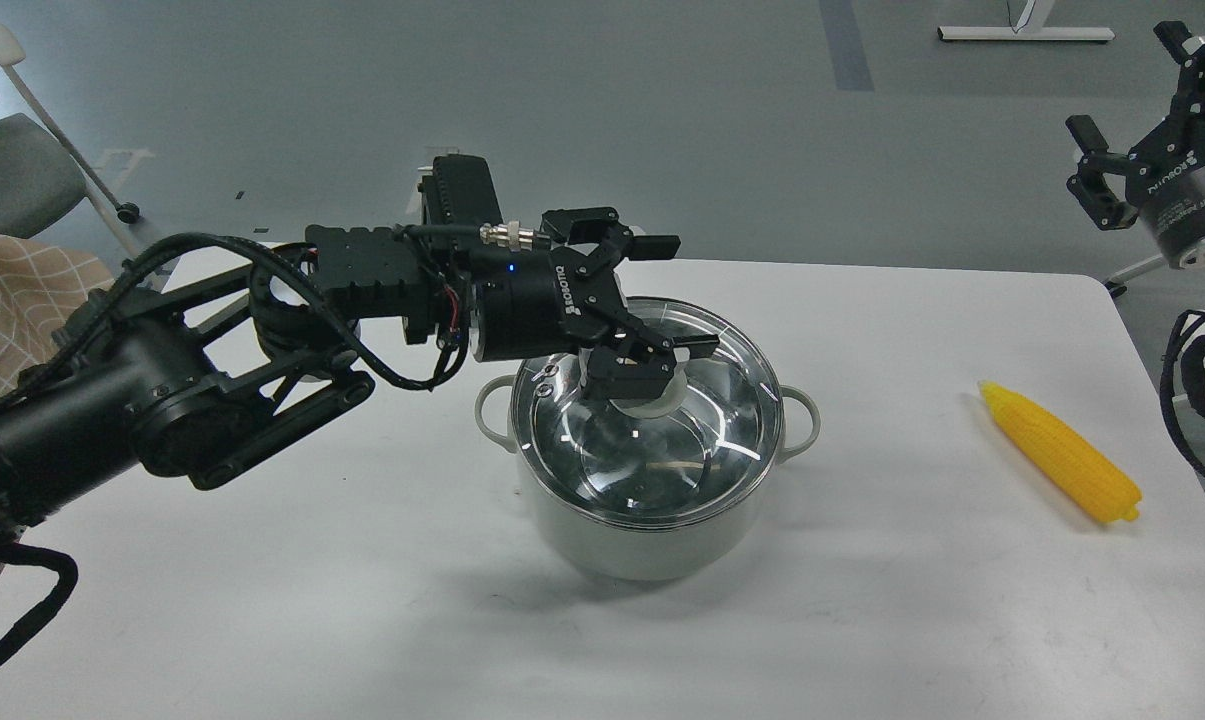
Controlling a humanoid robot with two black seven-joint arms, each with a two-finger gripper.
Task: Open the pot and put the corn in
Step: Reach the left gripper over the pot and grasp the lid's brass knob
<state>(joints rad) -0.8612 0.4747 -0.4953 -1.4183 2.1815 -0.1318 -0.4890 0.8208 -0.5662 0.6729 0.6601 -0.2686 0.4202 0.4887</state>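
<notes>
1. At the far left, a grey chair (7, 175) and a beige checked cloth (12, 300) are seen beyond the counter's edge.
2. The black left arm (142, 400) is extended from the left edge over the white counter (362, 600), with its wrist held roughly level above the surface.
3. The left gripper (652, 345) is positioned over the middle of the pot, with its 2 fingers spread wide. One finger (652, 243) is held up and away behind the lid, while the other finger (627, 375) is in the air above the pale knob (657, 405); the knob is not clamped between them.
4. The pot (652, 520) stands upright near the centre of the counter, with 1 loop handle visible on each side. It is covered by the round glass lid (652, 450), which sits level on the rim, and the shiny interior is seen through the glass.
5. The corn (1057, 452) lies flat on the counter well to the right of the pot, near the counter's right edge, with its pointed tip turned toward the far side.
6. At the upper right, the right gripper (1137, 130) is held off the counter, raised clear of everything, with its fingers spread apart and nothing between them.
</notes>
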